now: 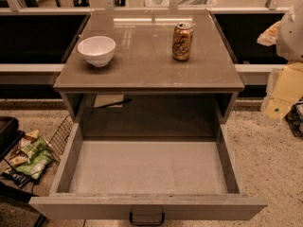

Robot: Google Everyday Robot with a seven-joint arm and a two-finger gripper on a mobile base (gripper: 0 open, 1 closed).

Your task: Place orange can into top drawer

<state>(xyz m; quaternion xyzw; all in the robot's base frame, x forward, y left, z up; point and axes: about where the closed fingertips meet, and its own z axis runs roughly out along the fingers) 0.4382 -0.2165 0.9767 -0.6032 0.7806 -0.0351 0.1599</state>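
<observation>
The orange can [182, 42] stands upright on the right rear part of the cabinet top [147, 70], with its silver top showing. The top drawer [149, 167] is pulled fully out toward me, and its flat grey bottom is bare. Its pale front panel carries a small dark handle [147, 218]. My gripper [280, 100] hangs at the right edge of the view, beside the cabinet. It is well to the right of the can and higher than it, and it touches nothing.
A white bowl [96, 50] sits on the left of the cabinet top. Snack packets [29, 157] lie in a wire basket on the floor at the left. A dark surface lies on each side of the cabinet.
</observation>
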